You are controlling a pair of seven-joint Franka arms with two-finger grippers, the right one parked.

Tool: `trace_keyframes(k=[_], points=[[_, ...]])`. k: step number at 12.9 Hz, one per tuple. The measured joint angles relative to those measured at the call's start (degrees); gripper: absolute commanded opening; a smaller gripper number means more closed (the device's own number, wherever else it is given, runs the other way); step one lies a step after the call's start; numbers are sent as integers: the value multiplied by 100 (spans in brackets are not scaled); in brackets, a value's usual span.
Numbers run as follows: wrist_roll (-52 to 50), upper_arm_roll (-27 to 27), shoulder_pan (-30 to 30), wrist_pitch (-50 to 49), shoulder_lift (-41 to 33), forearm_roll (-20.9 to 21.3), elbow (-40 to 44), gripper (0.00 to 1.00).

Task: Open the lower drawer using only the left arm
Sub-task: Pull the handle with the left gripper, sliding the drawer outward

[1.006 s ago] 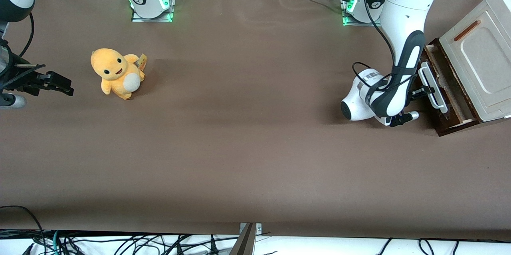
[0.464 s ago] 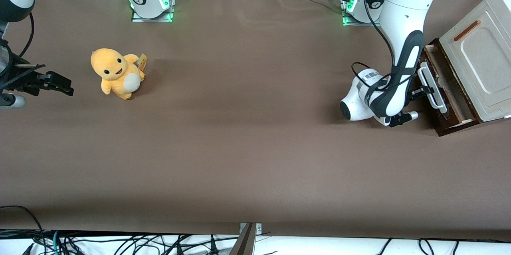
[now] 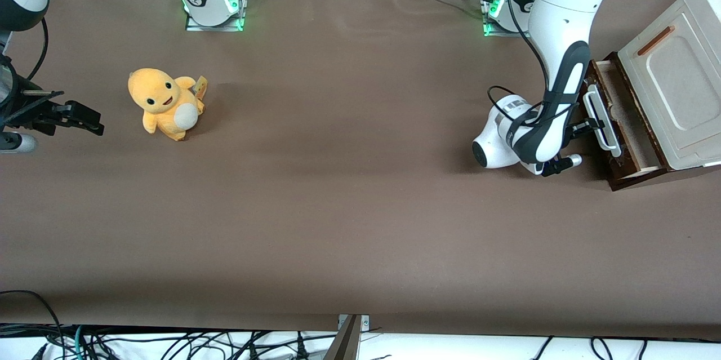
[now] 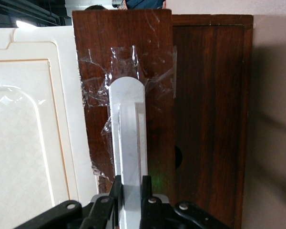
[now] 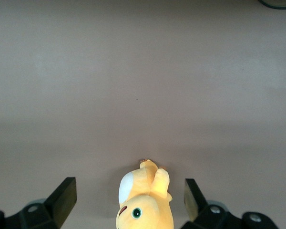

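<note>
The left arm (image 3: 563,39) reaches down from its base at the table's working end, and its gripper (image 3: 588,125) sits at the front of the lower drawer (image 3: 622,123), clamped on the drawer's white loop handle (image 3: 600,123). In the wrist view the two black fingers (image 4: 115,191) press against either side of the white bar (image 4: 129,152) with no gap — a firm pinch on the handle (image 4: 129,152). The drawer (image 4: 128,62) is partly pulled out of the cream cabinet (image 3: 673,84), its pale inside showing between the dark brown front and the cabinet's cream panel; clear tape holds the handle to the wood. Seen from the front camera, the cabinet lies at about three o'clock on the brown table (image 3: 338,208), while a yellow plush toy (image 3: 165,102) sits well apart at about nine o'clock — toward the parked arm's end.
</note>
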Motion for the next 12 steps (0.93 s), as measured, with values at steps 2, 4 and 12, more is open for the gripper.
trace_keyframes(k=[2,4,12], points=[[0,0,0,0,0,0,0,18],[0,0,0,-1,0,-1,1,18],[0,0,-30,-14,3,-71,52,18]])
